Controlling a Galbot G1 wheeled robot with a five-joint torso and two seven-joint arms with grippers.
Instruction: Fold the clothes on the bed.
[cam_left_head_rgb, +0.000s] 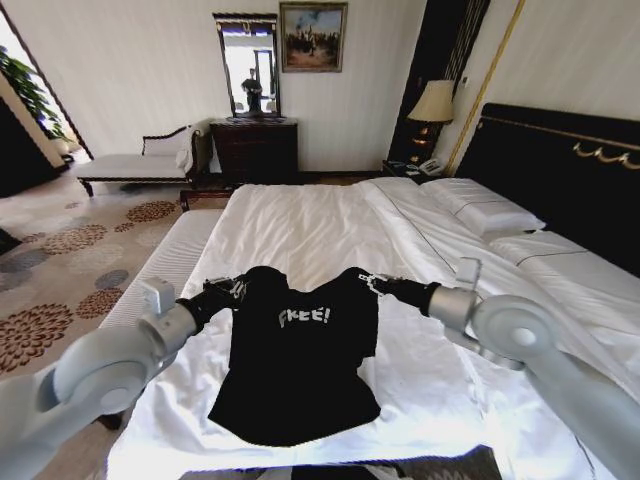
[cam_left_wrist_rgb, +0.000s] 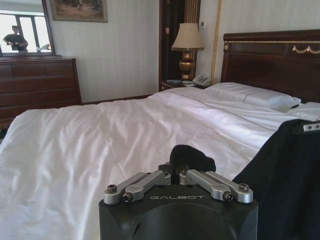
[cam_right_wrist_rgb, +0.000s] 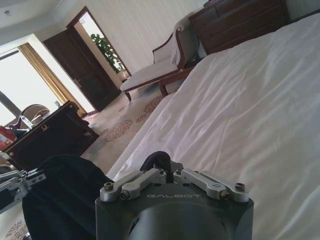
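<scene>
The clothes, a black T-shirt (cam_left_head_rgb: 300, 370) with white "FREE" lettering, hang spread between my two grippers, and the hem rests on the white bed (cam_left_head_rgb: 310, 225) near its foot. My left gripper (cam_left_head_rgb: 238, 290) is shut on one shoulder of the shirt; in the left wrist view its fingers (cam_left_wrist_rgb: 176, 170) pinch a fold of black fabric. On the other shoulder my right gripper (cam_left_head_rgb: 370, 284) is shut, and the right wrist view shows it (cam_right_wrist_rgb: 167, 169) clamped on a black fold. The shirt's body (cam_left_wrist_rgb: 285, 180) (cam_right_wrist_rgb: 65, 195) droops between them.
White pillows (cam_left_head_rgb: 485, 205) and a dark headboard (cam_left_head_rgb: 560, 170) lie to the right. A striped bench (cam_left_head_rgb: 165, 265) runs along the bed's left side. A chaise (cam_left_head_rgb: 140, 160), a dresser (cam_left_head_rgb: 255, 148) and a lamp (cam_left_head_rgb: 432, 105) stand along the far wall. Patterned carpet (cam_left_head_rgb: 60, 260) lies left.
</scene>
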